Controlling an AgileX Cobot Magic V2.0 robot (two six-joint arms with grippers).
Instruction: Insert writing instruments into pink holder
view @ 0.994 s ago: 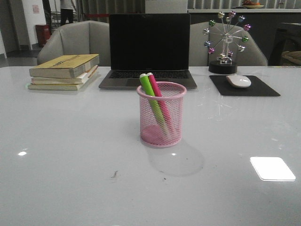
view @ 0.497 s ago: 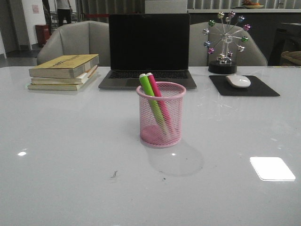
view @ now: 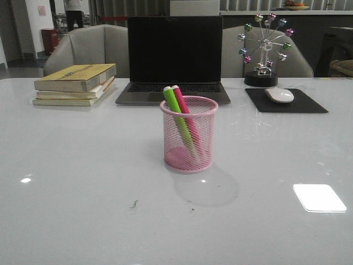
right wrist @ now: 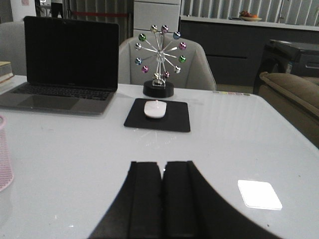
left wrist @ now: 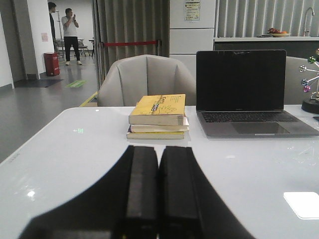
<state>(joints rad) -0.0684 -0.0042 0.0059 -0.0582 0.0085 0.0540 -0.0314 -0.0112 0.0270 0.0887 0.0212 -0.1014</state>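
The pink holder stands upright at the middle of the table in the front view. Inside it lean the lime green pen and the bright pink pen, side by side, tips above the rim toward the left. An edge of the pink holder shows in the right wrist view. My left gripper is shut and empty, well above the table facing the books. My right gripper is shut and empty, facing the mouse pad. Neither gripper appears in the front view.
A stack of books lies at the back left, a shut-off laptop behind the holder, a black mouse pad with a white mouse at the back right, and a ferris-wheel ornament behind it. Grey chairs stand beyond the table.
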